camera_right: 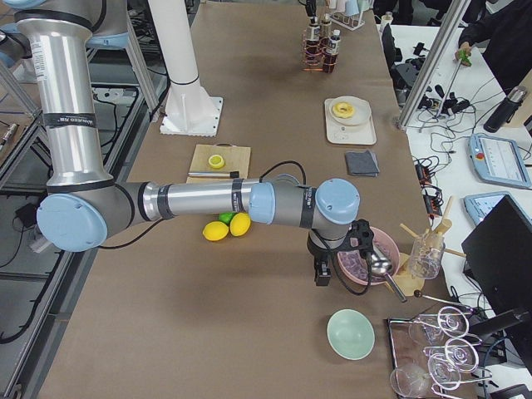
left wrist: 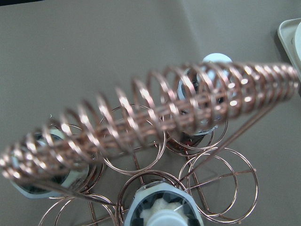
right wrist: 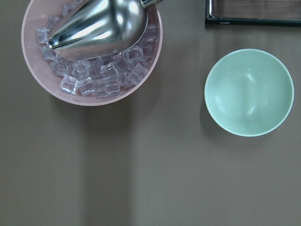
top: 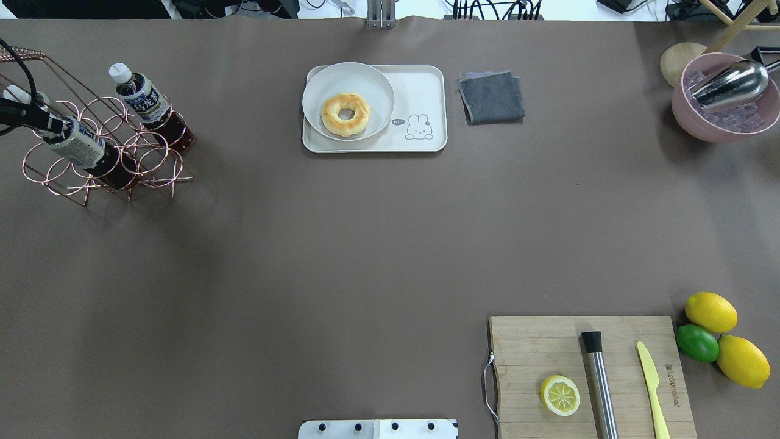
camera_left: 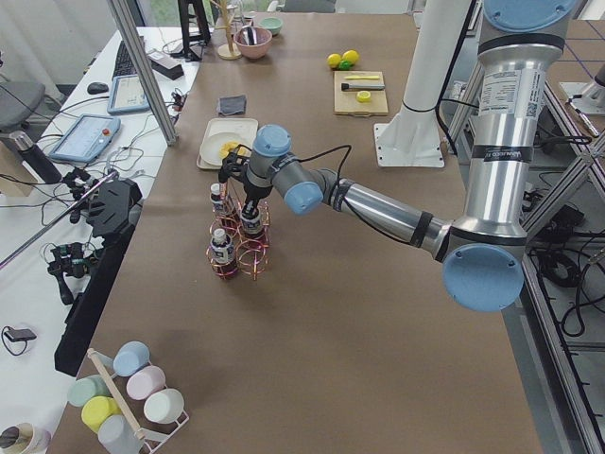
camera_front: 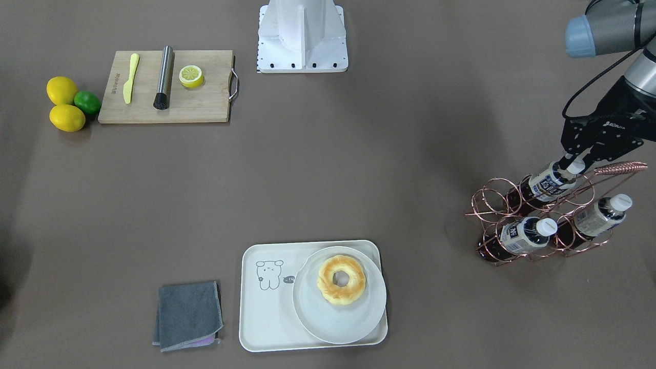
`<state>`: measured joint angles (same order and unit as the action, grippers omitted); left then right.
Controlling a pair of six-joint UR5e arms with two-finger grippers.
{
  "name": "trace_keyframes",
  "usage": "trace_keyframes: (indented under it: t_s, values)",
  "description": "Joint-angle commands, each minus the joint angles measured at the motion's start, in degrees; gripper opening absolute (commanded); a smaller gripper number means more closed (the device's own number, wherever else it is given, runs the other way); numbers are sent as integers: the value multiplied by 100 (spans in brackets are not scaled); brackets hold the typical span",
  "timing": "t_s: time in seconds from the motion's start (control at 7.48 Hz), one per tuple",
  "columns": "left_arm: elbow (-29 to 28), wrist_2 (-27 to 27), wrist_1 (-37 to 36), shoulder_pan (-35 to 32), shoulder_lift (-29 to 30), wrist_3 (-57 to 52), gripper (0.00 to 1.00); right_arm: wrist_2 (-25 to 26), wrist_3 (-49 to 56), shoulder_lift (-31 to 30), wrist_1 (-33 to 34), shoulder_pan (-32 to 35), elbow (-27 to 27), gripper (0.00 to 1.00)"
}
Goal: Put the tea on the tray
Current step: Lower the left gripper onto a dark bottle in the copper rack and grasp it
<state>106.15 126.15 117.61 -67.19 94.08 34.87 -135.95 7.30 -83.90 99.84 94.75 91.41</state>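
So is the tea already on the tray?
No, the tray holds only a plate with a doughnut; the tea lies in the wire rack.

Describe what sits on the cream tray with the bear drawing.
A round white plate rests on the tray, holding a ring-shaped pastry. The bear drawing beside it is uncovered. Nothing else shows on it. The tray surface under the plate is hidden.

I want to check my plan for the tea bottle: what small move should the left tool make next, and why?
Probably make sure of the hold on the tea's white cap with the left tool before any pull. The tool straddles that cap, but I cannot tell if it grips, and the bottle lies in the top ring of the copper wire rack, so a loose hold could slip.
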Motion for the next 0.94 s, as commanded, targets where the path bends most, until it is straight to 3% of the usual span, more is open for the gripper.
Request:
trace_keyframes:
  t_s: [0.0, 0.27, 0.8]
  values:
    - [220, 94, -586, -355, 189, -408, 0, -2, 9, -47, 0, 17, 0, 100]
    - [746, 94, -1605, -715, 409, -944, 0, -2, 9, -73, 0, 17, 0, 100]
    - [1747, 103, -2696, -1007, 471, -1246, 0, -63, 9, -65, 0, 17, 0, 100]
